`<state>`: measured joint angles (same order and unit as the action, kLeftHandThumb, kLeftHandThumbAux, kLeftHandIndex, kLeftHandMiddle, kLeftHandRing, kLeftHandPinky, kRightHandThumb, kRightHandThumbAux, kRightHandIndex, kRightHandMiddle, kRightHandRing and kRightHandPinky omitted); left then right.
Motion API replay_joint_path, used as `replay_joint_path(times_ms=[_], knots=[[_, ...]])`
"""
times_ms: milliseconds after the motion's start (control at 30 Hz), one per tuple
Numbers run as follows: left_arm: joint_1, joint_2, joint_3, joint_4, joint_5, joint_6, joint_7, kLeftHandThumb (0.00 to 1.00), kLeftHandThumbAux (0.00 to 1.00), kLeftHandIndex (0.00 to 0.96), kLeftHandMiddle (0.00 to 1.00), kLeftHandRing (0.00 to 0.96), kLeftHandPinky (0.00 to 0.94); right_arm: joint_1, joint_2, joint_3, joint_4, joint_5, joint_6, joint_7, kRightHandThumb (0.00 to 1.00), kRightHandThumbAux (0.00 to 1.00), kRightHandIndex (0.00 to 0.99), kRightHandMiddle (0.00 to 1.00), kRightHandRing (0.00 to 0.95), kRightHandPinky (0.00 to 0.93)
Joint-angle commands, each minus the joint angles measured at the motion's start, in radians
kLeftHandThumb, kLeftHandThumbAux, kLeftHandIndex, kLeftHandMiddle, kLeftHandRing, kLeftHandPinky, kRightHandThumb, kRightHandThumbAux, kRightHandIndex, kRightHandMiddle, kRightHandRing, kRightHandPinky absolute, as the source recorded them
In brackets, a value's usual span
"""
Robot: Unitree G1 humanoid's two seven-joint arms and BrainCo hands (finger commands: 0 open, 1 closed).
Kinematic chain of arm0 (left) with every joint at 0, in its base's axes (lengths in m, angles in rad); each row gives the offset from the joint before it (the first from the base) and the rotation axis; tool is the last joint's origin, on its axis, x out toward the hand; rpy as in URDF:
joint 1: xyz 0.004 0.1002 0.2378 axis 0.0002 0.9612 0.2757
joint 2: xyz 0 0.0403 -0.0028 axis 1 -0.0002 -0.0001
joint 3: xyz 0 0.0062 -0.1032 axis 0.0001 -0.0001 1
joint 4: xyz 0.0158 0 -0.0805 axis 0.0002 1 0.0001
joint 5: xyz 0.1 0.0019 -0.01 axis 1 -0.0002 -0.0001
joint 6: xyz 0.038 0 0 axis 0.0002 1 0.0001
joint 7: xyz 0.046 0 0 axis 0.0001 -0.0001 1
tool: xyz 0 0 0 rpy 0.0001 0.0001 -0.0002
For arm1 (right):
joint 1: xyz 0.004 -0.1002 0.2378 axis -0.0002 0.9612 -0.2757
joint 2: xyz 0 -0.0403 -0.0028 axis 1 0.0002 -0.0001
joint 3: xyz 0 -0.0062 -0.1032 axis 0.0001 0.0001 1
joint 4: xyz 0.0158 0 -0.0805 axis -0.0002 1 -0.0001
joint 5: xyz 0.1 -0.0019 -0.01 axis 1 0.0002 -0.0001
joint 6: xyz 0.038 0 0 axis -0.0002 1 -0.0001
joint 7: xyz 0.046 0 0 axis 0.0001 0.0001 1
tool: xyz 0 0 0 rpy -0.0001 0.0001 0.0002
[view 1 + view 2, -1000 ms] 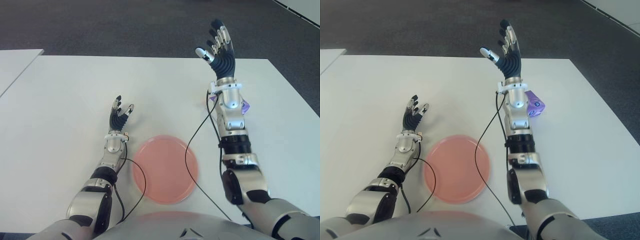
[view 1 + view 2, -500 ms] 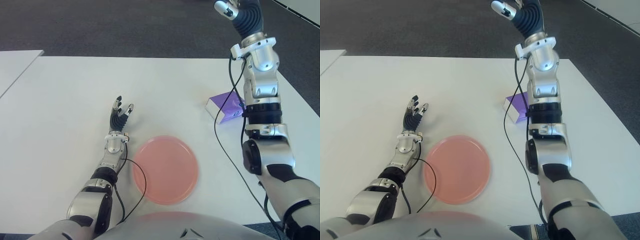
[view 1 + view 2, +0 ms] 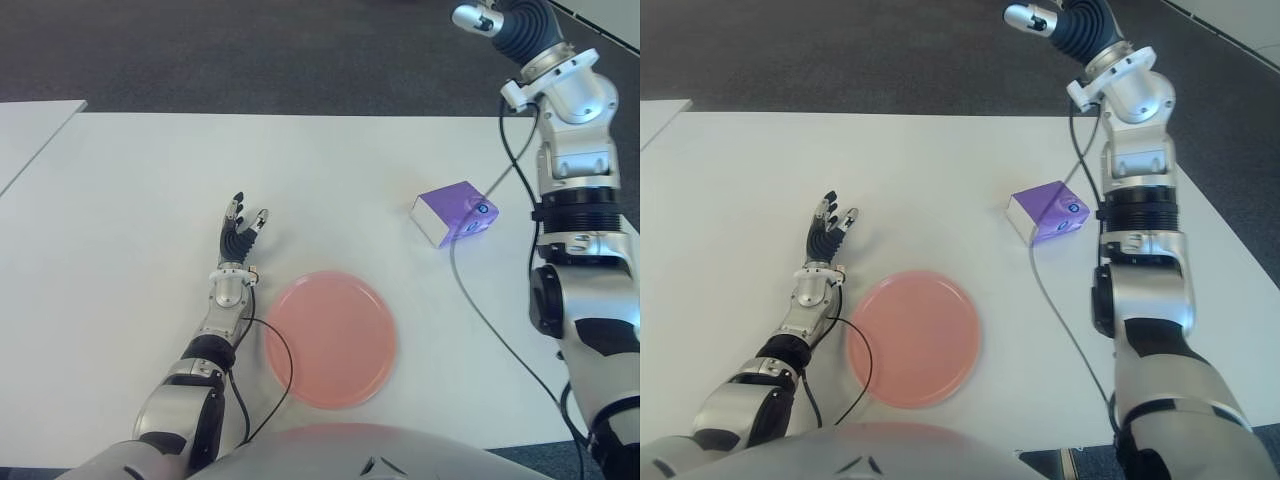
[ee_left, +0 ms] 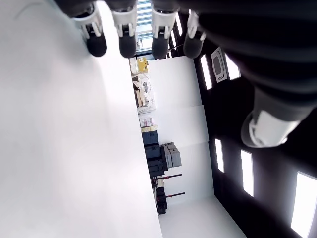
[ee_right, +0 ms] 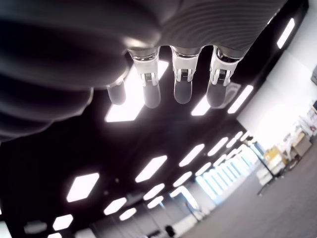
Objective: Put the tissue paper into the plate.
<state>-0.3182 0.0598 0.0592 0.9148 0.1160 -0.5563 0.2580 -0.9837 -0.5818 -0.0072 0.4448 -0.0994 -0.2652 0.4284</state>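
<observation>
Nothing of the task is done yet, judging by how things lie. The tissue paper [image 3: 455, 213] — a small purple pack — sits on the white worktop [image 3: 130, 180] at the right of centre in the eye views, and the pink plate [image 3: 331, 338] at lower centre holds nothing. Pack and plate are apart, with bare worktop between them; the plate lies down and to the left of the pack.

The right hand [image 3: 505, 18] is raised high at the upper right of the frame, well above and beyond the pack, not touching it. Its wrist view shows the fingers [image 5: 182, 84] extended side by side against ceiling lights, holding nothing — the hand is open and empty. A black cable trails from the right arm down across the worktop just beside the pack.

The left hand [image 3: 240, 229] shows at centre left, just up and left of the plate, fingers spread and empty; it appears idle, low over the worktop.

What is left is the whole job: the right hand must come down to the pack, close on it, carry it over to the plate and let go.
</observation>
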Motion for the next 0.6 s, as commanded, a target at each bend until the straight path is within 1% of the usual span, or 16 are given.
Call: replay_joint_path(times_ms=[33,100,200,267,333,400,500,600], knots=[[0.054,-0.012,-0.007,0.033,0.001,0.034,-0.006,0.062,0.560,0.000,0.000,0.000,0.000,0.037,-0.079,0.046,-0.049,-0.082,0.026,0.055,0.539,0.310,0.005,0.004,0.000,0.000],[0.055,-0.010,-0.005,0.033,0.000,0.036,-0.006,0.061,0.565,0.000,0.000,0.000,0.000,0.028,-0.129,0.087,-0.047,-0.148,0.012,0.091,0.532,0.284,0.002,0.002,0.000,0.000],[0.058,-0.007,-0.003,0.033,-0.002,0.037,-0.007,0.059,0.577,0.000,0.000,0.000,0.000,0.018,-0.188,0.136,-0.021,-0.210,-0.015,0.151,0.534,0.241,0.000,0.000,0.000,0.000],[0.059,-0.006,-0.003,0.032,-0.002,0.035,-0.007,0.057,0.583,0.000,0.000,0.000,0.000,0.023,-0.226,0.164,0.021,-0.244,-0.059,0.178,0.539,0.218,0.000,0.000,0.000,0.000],[0.060,-0.003,-0.003,0.034,-0.001,0.034,-0.007,0.056,0.586,0.000,0.000,0.000,0.000,0.052,-0.266,0.184,0.035,-0.283,-0.105,0.183,0.545,0.201,0.000,0.000,0.000,0.000],[0.060,-0.002,-0.003,0.036,-0.001,0.035,-0.008,0.054,0.587,0.000,0.000,0.000,0.000,0.072,-0.291,0.196,0.029,-0.306,-0.125,0.190,0.556,0.184,0.000,0.000,0.000,0.000],[0.060,0.001,-0.001,0.037,-0.004,0.041,-0.009,0.052,0.585,0.000,0.000,0.000,0.000,0.115,-0.325,0.240,0.051,-0.380,-0.138,0.188,0.573,0.170,0.000,0.000,0.000,0.000],[0.061,0.003,0.000,0.037,-0.004,0.043,-0.008,0.053,0.582,0.000,0.000,0.000,0.000,0.147,-0.341,0.270,0.055,-0.433,-0.137,0.183,0.594,0.163,0.000,0.000,0.000,0.000]])
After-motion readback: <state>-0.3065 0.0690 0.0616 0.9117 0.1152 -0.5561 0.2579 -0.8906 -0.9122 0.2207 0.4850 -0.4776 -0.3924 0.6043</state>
